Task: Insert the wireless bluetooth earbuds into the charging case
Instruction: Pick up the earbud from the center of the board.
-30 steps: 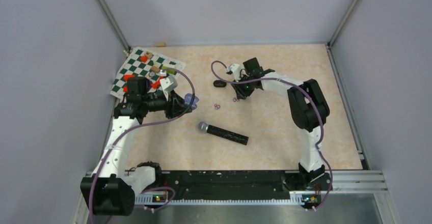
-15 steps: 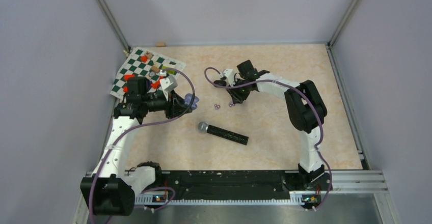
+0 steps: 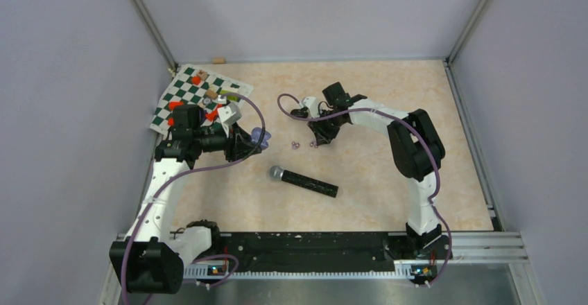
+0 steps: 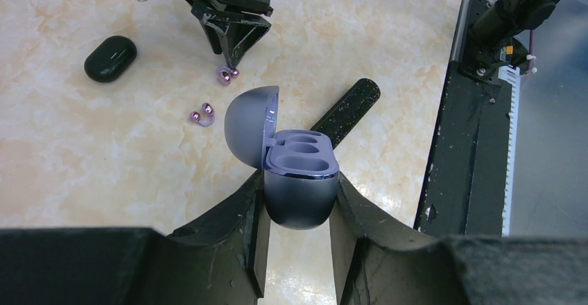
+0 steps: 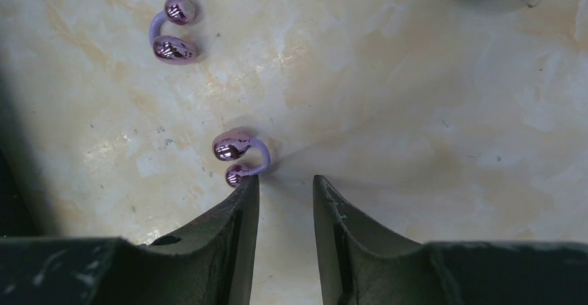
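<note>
My left gripper (image 4: 298,188) is shut on the purple charging case (image 4: 299,180) and holds it above the table; it also shows in the top view (image 3: 259,137). The lid (image 4: 251,125) is open and both sockets are empty. Two purple earbuds lie on the table: one (image 5: 236,154) right at my right gripper's left fingertip, the other (image 5: 173,31) further left. My right gripper (image 5: 286,180) is low over the table, its jaws a little apart with nothing between them. In the top view it (image 3: 319,140) is beside the buds (image 3: 313,143). No black buds show.
A closed black case (image 4: 109,58) lies beyond the purple buds. A black microphone (image 3: 304,181) lies mid-table. A chessboard mat (image 3: 197,93) with small pieces is at the back left, behind my left arm. A purple cable (image 3: 288,104) loops by my right wrist.
My right gripper has moved left, pushing one purple bud along, nearer the other. My left gripper and the case have not moved.
</note>
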`<state>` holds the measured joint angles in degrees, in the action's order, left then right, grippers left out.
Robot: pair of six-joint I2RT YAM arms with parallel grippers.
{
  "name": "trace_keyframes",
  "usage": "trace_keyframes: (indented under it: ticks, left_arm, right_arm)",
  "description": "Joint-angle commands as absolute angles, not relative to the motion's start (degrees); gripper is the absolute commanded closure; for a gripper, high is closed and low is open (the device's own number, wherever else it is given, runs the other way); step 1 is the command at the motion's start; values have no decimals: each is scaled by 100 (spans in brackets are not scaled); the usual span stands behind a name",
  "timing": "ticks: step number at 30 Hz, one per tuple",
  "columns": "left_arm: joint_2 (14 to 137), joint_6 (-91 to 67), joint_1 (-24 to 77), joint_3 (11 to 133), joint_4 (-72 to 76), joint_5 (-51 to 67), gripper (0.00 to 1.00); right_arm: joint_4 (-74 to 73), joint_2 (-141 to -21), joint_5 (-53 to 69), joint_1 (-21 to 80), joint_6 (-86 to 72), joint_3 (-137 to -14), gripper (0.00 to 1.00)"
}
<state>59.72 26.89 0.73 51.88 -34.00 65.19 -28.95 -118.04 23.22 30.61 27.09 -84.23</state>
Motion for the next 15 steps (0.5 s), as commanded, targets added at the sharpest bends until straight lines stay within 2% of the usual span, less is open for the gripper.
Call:
trace_keyframes:
  ticks: [1, 11, 15]
  left_arm:
    - [5833, 2666, 35, 5152, -3217, 6746, 100]
    - [5845, 2671, 35, 5155, -3221, 6763, 100]
    - [5832, 2671, 35, 5150, -3217, 6773, 100]
  right_arm:
    - [-3183, -11721, 2603, 3195, 2860, -8658, 66]
    - [-3370, -11725, 2826, 3244, 2819, -8806, 66]
    - [-3463, -11682, 3307, 3101, 2548, -8984, 66]
